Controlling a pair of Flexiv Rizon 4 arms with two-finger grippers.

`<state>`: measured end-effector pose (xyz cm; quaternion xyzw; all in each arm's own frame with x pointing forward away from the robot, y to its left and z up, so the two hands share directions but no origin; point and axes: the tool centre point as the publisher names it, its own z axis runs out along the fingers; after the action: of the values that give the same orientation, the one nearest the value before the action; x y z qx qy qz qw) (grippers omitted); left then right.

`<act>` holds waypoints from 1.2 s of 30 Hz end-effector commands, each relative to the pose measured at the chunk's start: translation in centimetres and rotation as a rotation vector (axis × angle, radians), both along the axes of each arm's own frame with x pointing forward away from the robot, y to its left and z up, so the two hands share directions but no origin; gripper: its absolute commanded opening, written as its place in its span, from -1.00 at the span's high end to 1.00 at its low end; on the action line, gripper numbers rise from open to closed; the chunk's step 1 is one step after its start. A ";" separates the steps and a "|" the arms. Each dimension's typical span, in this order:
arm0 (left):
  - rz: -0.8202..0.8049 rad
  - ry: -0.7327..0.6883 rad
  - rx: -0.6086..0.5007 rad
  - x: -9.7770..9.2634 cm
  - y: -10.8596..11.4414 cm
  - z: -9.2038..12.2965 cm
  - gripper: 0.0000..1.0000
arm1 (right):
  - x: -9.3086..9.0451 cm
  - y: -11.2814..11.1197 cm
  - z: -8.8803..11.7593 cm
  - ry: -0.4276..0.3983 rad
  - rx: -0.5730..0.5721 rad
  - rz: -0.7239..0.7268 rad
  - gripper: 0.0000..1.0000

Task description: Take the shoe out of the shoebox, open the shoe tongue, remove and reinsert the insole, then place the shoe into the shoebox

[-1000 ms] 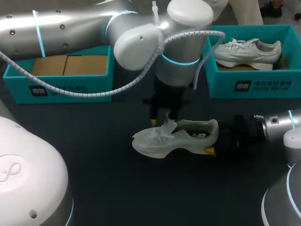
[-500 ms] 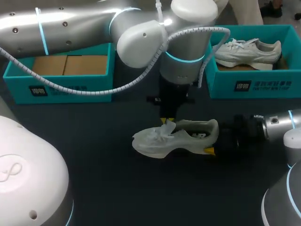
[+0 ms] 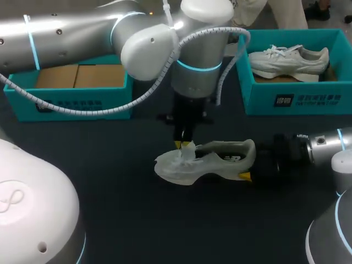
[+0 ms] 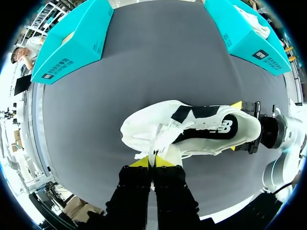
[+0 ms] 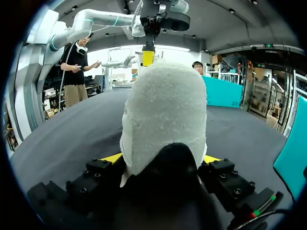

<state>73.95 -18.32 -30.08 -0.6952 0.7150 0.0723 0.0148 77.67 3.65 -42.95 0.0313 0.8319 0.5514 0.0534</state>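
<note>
While the white shoe (image 3: 212, 160) stands on its sole at the middle of the dark table (image 3: 110, 198), toe toward my left side and heel toward my right, both grippers have hold of it. The left gripper (image 4: 153, 162) comes down from above onto the laced front part. Its yellow tips are pressed together on the tongue (image 4: 160, 141), a thin white flap that rises between them. The right gripper (image 5: 163, 158) lies low, near table level, behind the shoe. Its fingers are spread wide, one on each side of the padded heel, and both touch it. The dark inside of the shoe shows through its opening; whether the insole lies in it I cannot tell. Past the shoe, along the far side of the table, two teal boxes stand well apart. The left shoebox (image 3: 66, 103) has brown cardboard (image 3: 80, 76) in it, and the right shoebox (image 3: 308, 102) holds a second shoe (image 3: 289, 59), also white.
</note>
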 end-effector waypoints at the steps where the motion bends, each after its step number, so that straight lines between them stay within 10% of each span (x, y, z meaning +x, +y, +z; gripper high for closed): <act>1: 0.000 -0.004 -0.059 -0.4 1.6 -0.6 0.76 | -0.1 0.1 -0.2 0.000 -0.003 -0.001 1.00; 24: -0.016 0.005 -0.103 0.1 2.1 0.0 0.58 | -0.1 0.1 -0.2 0.000 -0.003 -0.001 1.00; 28: -0.054 -0.003 -0.131 0.4 1.6 1.4 -0.05 | -0.1 0.1 -0.2 0.000 -0.003 -0.001 1.00; 31: -0.093 -0.014 -0.144 0.6 1.0 2.3 -0.89 | -0.1 0.1 -0.2 0.000 -0.003 -0.001 1.00; 36: -0.188 -0.030 -0.173 1.1 0.0 4.1 -1.00 | -0.1 0.1 -0.2 0.000 -0.003 -0.001 1.00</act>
<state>74.97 -18.43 -26.98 -0.6303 0.7757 -0.0003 -0.0318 77.67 3.64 -42.96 0.0315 0.8320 0.5513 0.0534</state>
